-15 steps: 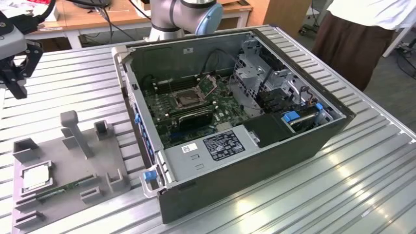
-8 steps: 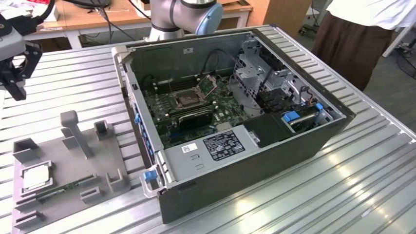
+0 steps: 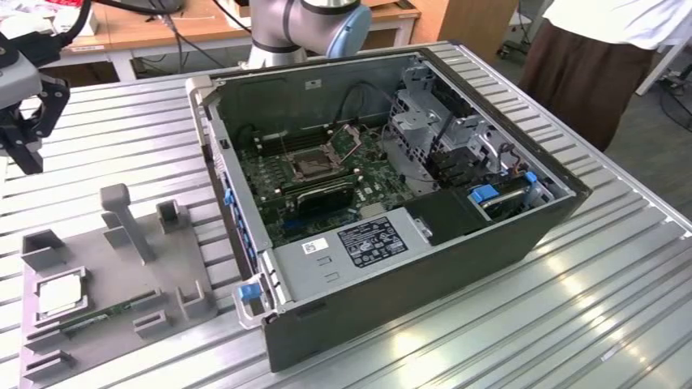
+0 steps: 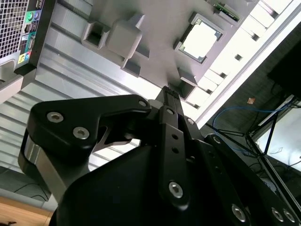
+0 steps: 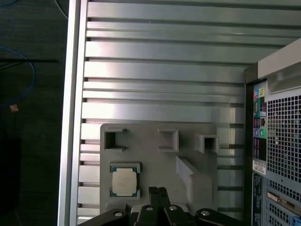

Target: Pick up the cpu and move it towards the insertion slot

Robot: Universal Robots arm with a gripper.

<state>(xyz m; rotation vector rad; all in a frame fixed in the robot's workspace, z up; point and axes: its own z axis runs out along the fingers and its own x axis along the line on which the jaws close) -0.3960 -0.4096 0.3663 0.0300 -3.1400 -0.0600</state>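
Observation:
The cpu (image 3: 60, 293) is a small square chip with a silvery face, lying flat in a pocket of the grey tray (image 3: 173, 271) at the exterior view's lower left. Both wrist views show the cpu (image 4: 200, 40) (image 5: 124, 181) on that tray. My gripper (image 3: 27, 166) hangs above the table at the exterior view's far left, well behind the tray and apart from the chip. Its fingertips (image 5: 157, 190) (image 4: 170, 90) are pressed together with nothing between them. The insertion slot (image 3: 313, 166) is a dark square framed in metal on the green board inside the open case.
The open computer case (image 3: 433, 267) lies on the slatted metal table (image 3: 605, 308). A green memory stick (image 3: 108, 312) lies on the tray near upright grey posts (image 3: 121, 219). A person (image 3: 605, 49) stands at the far right. The table's edge (image 5: 73, 94) drops to dark floor.

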